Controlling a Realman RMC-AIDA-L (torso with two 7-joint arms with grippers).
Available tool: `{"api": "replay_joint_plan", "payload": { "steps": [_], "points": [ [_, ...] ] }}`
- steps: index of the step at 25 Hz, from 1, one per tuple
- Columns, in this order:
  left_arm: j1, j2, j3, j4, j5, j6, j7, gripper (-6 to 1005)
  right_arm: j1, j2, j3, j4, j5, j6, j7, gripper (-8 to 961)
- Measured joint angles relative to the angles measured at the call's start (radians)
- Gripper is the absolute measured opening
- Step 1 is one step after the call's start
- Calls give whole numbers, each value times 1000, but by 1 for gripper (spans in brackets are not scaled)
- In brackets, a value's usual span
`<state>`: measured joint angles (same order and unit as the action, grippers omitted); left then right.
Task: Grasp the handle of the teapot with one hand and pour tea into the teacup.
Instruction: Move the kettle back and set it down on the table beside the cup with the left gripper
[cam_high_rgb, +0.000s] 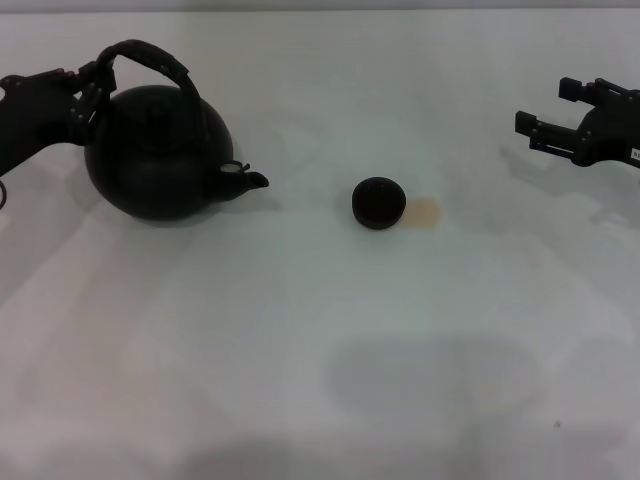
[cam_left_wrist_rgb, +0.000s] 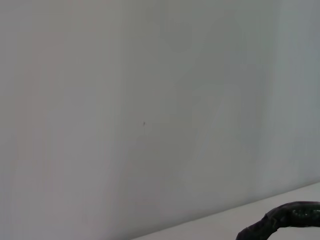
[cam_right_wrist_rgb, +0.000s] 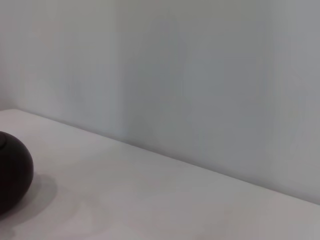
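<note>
The matte-black teapot (cam_high_rgb: 160, 155) stands on the white table at the left, its short spout (cam_high_rgb: 255, 180) pointing right toward the teacup. Its rough arched handle (cam_high_rgb: 150, 55) rises over the lid; a piece of the handle also shows in the left wrist view (cam_left_wrist_rgb: 285, 220). My left gripper (cam_high_rgb: 88, 88) is at the handle's left end, shut on it. The small dark teacup (cam_high_rgb: 378, 202) sits upright near the table's middle, apart from the spout. My right gripper (cam_high_rgb: 553, 108) hangs open and empty at the far right.
A small tan stain (cam_high_rgb: 428, 210) lies on the white table (cam_high_rgb: 300, 350) just right of the teacup. A pale wall (cam_right_wrist_rgb: 200, 75) stands behind the table. A dark round body (cam_right_wrist_rgb: 12, 175) shows at the edge of the right wrist view; I cannot tell which vessel it is.
</note>
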<state>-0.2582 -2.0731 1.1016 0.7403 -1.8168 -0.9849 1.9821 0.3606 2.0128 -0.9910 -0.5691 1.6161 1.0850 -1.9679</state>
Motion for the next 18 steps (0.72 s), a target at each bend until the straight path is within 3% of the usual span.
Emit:
{"api": "replay_joint_plan", "payload": {
  "steps": [18],
  "points": [
    [-3, 1, -23, -66, -8, 6, 24, 123, 4, 0, 2, 2, -1, -5, 0, 845]
  ]
}}
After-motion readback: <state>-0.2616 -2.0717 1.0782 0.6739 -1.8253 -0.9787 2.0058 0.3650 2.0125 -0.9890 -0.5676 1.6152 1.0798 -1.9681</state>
